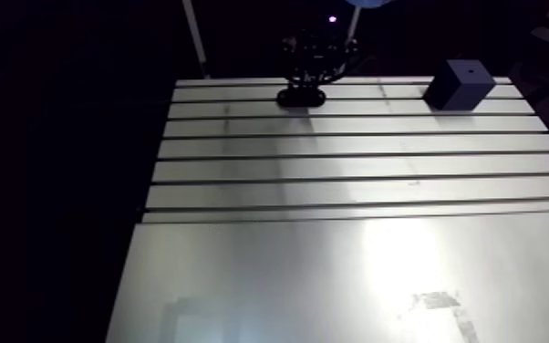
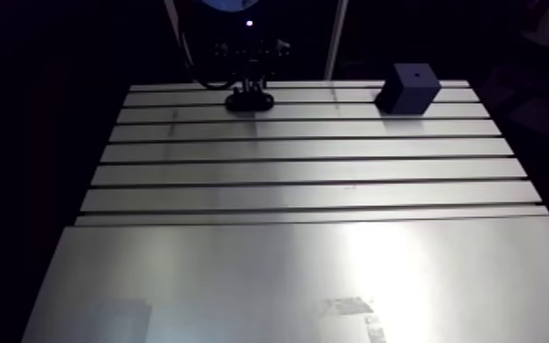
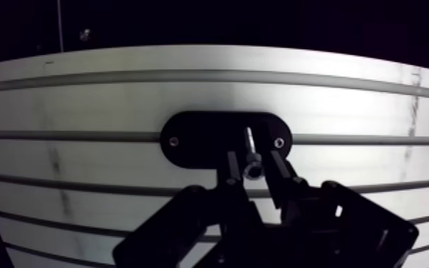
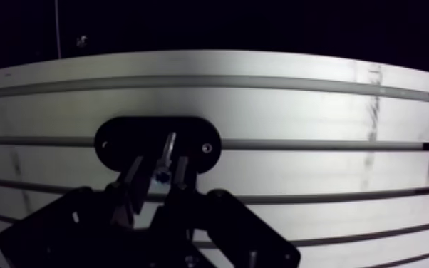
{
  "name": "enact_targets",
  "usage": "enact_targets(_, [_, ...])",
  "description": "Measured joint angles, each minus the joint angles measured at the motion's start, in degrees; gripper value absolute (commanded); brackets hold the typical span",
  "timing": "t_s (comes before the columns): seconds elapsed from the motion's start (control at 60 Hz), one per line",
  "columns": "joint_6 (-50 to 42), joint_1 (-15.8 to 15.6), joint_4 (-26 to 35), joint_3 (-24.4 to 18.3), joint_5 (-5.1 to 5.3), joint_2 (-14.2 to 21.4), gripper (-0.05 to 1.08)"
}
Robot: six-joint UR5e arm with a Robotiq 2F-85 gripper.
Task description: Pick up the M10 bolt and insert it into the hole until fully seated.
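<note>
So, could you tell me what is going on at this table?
The arm holds its tool low over a black oval plate at the far end of the slotted table, with the M10 bolt right at its tip. Whether the bolt is gripped yet cannot be told. The dark block with the hole in its top sits apart along the same end, unfilled.
</note>
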State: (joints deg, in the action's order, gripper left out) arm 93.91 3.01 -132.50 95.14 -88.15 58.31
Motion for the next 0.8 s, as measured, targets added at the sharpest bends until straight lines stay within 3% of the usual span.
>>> enact_targets(0.717, [0.0, -0.1, 0.2, -0.2, -0.03, 0.1, 0.79])
enact_targets(0.8, [0.0, -0.1, 0.2, -0.2, -0.01, 0.1, 0.87])
